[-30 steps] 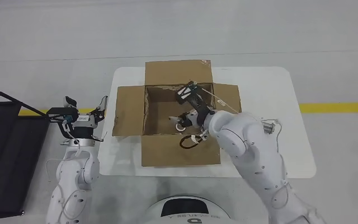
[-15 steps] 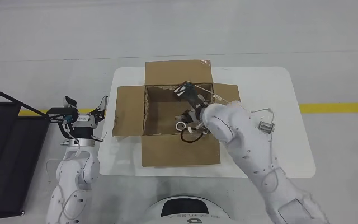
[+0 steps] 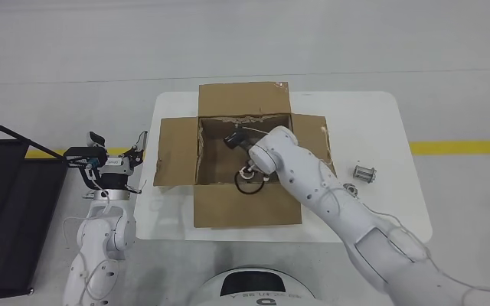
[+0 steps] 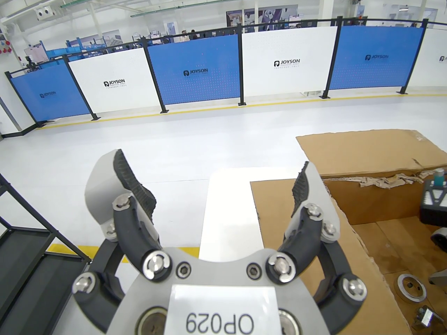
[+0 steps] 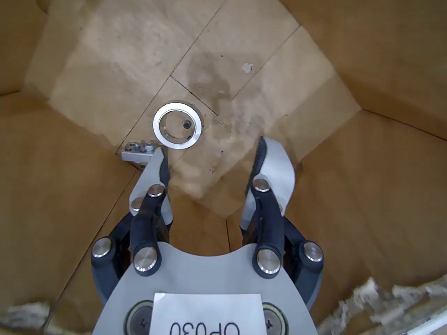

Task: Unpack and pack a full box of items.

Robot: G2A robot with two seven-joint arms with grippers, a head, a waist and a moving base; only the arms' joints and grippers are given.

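Observation:
An open cardboard box [image 3: 222, 205] stands in the middle of the white table [image 3: 367, 115]. My right arm [image 3: 291, 164] goes down into it. My right gripper [image 5: 211, 155] hangs open above the box floor with nothing between its fingers. Just beyond its fingertips lie a silver ring [image 5: 177, 125] and a small metal block [image 5: 137, 151]. My left gripper [image 4: 213, 183] is open and empty, held in the air off the table's left edge [image 3: 103, 161]. From there the ring [image 4: 410, 285] and block [image 4: 424, 317] show on the box floor.
A metal cylinder [image 3: 364, 174] and a smaller metal part [image 3: 350, 187] lie on the table to the right of the box. The box flaps [image 3: 174, 151] spread outward on all sides. A black rack [image 3: 23, 199] stands on the floor at the far left.
My right arm has swung left and deeper into the box, and its gripper now hangs over the ring. The left arm has not moved.

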